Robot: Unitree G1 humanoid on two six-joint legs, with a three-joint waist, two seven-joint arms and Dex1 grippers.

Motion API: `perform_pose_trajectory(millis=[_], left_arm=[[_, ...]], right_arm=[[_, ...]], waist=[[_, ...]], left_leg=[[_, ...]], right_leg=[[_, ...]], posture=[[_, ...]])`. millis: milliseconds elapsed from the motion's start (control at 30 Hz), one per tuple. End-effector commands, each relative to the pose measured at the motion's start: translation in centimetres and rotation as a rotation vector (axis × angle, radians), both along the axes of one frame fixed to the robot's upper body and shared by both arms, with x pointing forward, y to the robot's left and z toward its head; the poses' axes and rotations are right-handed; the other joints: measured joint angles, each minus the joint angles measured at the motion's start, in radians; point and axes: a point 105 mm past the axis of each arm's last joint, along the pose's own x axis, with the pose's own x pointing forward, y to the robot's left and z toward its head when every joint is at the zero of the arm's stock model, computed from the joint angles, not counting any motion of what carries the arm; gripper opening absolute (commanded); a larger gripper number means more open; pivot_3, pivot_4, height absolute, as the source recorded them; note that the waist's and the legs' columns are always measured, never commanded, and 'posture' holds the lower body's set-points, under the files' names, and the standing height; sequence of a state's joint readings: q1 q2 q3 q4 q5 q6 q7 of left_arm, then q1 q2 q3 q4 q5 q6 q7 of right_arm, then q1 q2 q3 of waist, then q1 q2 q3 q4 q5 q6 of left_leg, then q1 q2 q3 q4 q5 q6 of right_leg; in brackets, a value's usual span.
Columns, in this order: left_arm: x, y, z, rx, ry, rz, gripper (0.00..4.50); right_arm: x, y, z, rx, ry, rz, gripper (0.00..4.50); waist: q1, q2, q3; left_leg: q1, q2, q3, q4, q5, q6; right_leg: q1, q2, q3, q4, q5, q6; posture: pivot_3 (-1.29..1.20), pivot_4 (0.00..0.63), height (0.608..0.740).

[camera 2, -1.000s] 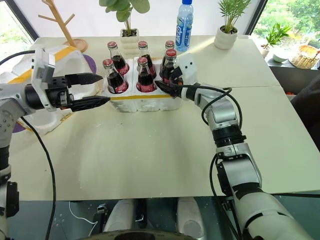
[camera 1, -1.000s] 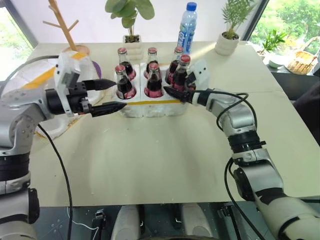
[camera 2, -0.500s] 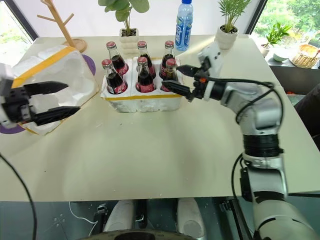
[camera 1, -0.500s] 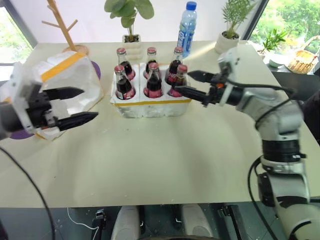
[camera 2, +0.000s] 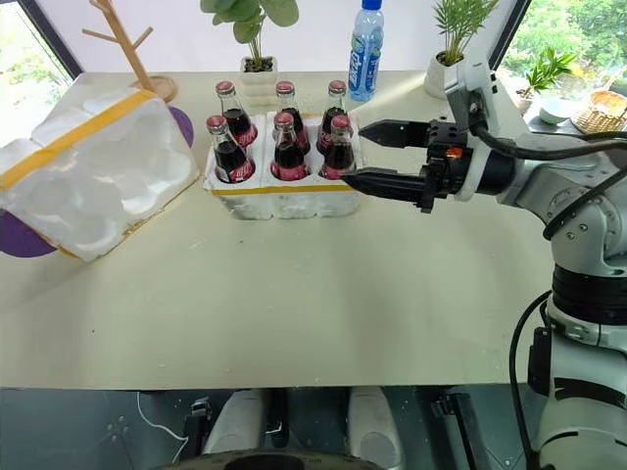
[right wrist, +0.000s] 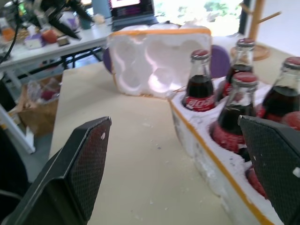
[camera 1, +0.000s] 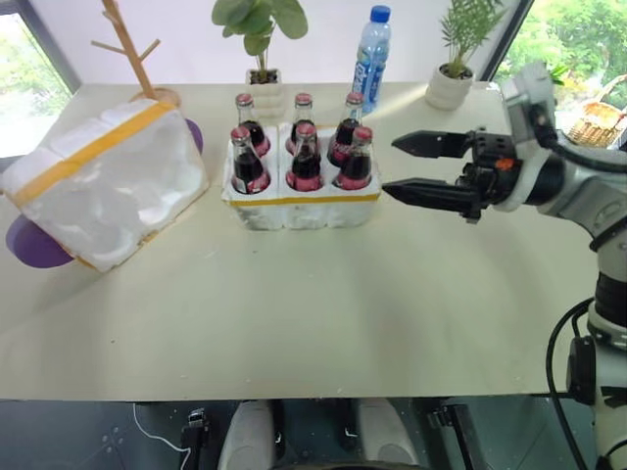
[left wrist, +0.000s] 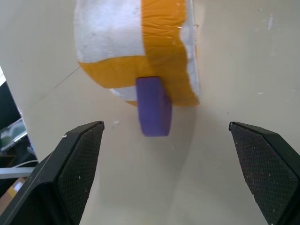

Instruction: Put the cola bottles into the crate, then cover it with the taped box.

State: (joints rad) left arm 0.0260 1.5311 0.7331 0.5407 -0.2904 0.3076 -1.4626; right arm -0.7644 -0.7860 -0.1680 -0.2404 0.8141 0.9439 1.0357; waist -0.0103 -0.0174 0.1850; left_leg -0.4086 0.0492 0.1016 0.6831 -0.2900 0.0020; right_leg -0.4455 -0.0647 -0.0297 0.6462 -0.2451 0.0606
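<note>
Several cola bottles (camera 1: 298,157) with red caps stand upright in the wells of the white crate (camera 1: 294,208) at the table's middle back. To the right of the crate and above the table, my right gripper (camera 1: 390,168) is open and empty, pointing left at the bottles without touching them. In the right wrist view the crate (right wrist: 206,154) is behind its right finger. At the left, the taped box (camera 1: 108,181) lies tilted with its hollow side toward the crate. My left gripper (left wrist: 165,123) is open above the box's (left wrist: 136,42) purple end piece (left wrist: 153,105).
A blue-capped water bottle (camera 1: 370,54), two potted plants (camera 1: 260,39) (camera 1: 453,83) and a wooden stand (camera 1: 137,59) line the table's far edge. A wicker basket (camera 1: 593,117) sits beyond the right corner. Bare tabletop (camera 1: 313,304) stretches to the near edge.
My right gripper let go of the front right bottle, opened wide and drew back to the right. My left arm swung out to the left, away from the crate and past the taped box.
</note>
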Motion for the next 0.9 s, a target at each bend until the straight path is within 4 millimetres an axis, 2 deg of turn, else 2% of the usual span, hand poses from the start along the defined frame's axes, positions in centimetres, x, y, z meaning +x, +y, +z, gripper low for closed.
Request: perform_pose_trajectory(millis=[33,233,367,533,700,800,900], left_arm=[[0.3,1.3,-0.8,0.045,0.085,0.017,4.50],[3.4,1.0,-3.8,0.049,0.243,-0.012,4.50],[5.6,0.7,-4.9,0.067,0.289,-0.007,4.50],[7.3,0.2,-6.9,0.091,0.329,-0.002,4.50],[7.8,0.4,-8.7,0.124,0.375,0.023,4.50],[7.6,0.2,-9.2,0.106,0.405,0.017,3.60],[8.1,0.1,-9.0,0.111,0.371,0.023,2.12]], right_arm=[[-0.7,0.3,1.3,0.016,-0.060,0.032,4.43],[-1.1,0.6,1.0,0.022,-0.069,0.018,4.43],[-1.7,0.4,0.8,0.017,-0.076,-0.004,4.43],[-2.7,0.1,1.0,0.011,-0.094,-0.021,4.43],[-2.9,-0.1,1.2,0.005,-0.109,-0.051,4.43],[-2.8,-0.3,1.5,0.009,-0.117,-0.070,4.50],[-2.8,-0.4,1.4,0.011,-0.117,-0.079,4.50]], waist=[[-0.003,0.000,0.000],[0.002,-0.001,-0.001],[0.002,-0.005,-0.002],[-0.004,-0.007,-0.001],[-0.002,-0.007,-0.002],[-0.001,-0.007,-0.003],[-0.001,-0.007,-0.003]], left_leg=[[0.000,0.000,0.001,0.000,0.000,0.000],[0.000,-0.001,0.001,0.001,0.000,0.000],[0.000,-0.001,0.001,0.002,0.000,0.000],[-0.001,-0.001,0.001,0.002,-0.001,0.001],[0.000,0.000,0.001,0.002,0.000,0.001],[0.001,0.000,0.001,0.002,0.000,0.001],[0.001,0.000,0.000,0.002,0.000,0.001]], right_leg=[[0.000,0.000,0.000,0.000,0.000,0.000],[-0.001,0.004,0.000,0.003,0.002,0.004],[0.000,0.005,0.000,0.004,0.002,0.004],[0.000,0.003,0.000,0.002,0.002,0.004],[0.000,0.003,0.000,0.004,0.002,0.004],[0.001,0.003,0.000,0.004,0.002,0.004],[0.001,0.003,0.000,0.004,0.002,0.004]], posture=[[0.00,0.150,0.740],[0.00,0.150,0.740],[0.00,0.150,0.740],[0.00,0.150,0.740],[0.00,0.150,0.740],[0.00,0.150,0.740],[0.00,0.150,0.740]])
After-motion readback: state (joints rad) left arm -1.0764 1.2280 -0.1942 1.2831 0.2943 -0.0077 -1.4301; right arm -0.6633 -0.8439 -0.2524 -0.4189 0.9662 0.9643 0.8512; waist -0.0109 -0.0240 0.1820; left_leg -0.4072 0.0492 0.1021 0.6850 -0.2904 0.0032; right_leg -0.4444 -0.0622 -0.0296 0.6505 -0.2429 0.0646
